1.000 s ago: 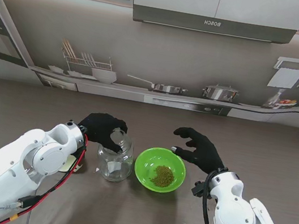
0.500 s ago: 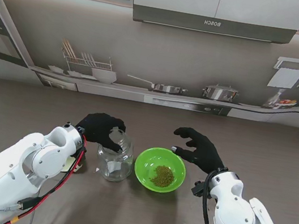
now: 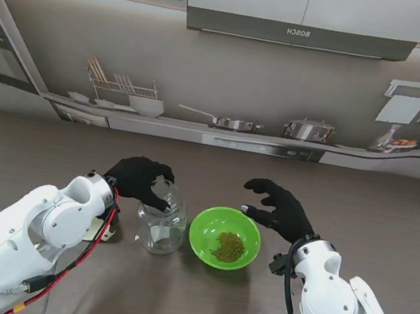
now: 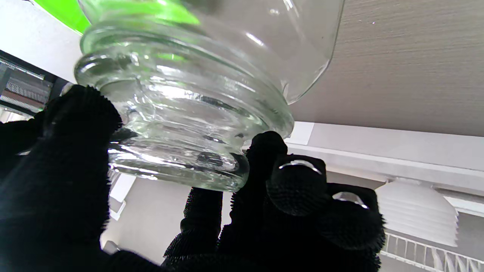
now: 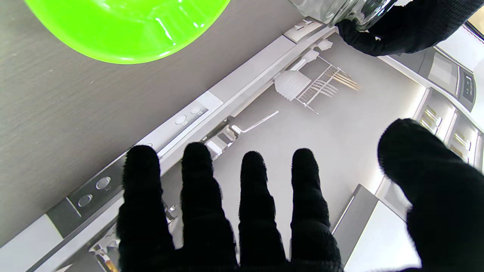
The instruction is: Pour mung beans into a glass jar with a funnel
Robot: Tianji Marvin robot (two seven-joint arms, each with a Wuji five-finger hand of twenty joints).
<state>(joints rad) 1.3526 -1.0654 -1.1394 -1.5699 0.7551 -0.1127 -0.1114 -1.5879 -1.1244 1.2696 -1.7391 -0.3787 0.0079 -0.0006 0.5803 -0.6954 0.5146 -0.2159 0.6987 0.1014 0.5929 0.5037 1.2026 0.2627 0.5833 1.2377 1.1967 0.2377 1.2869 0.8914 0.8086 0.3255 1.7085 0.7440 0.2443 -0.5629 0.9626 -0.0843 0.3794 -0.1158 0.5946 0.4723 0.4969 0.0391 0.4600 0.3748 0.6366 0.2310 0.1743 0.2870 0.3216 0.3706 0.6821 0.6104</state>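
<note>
A clear glass jar (image 3: 160, 231) stands on the table left of centre. My left hand (image 3: 139, 179) curls over its mouth, shut on the jar's own thick glass top. In the left wrist view the black fingers (image 4: 295, 189) wrap a ribbed clear rim (image 4: 181, 124). A lime green bowl (image 3: 200, 229) with a small heap of mung beans (image 3: 230, 246) sits just right of the jar. My right hand (image 3: 281, 211) hovers open just beyond the bowl's far right rim, fingers spread (image 5: 249, 196), holding nothing.
The brown table (image 3: 363, 207) ends at a backdrop printed as a kitchen wall (image 3: 233, 64) at the far edge. Both white forearms rise from the near corners. A white label shows on the jar's front.
The left hand has stayed at the jar's mouth. The right hand, bowl and jar have stayed put.
</note>
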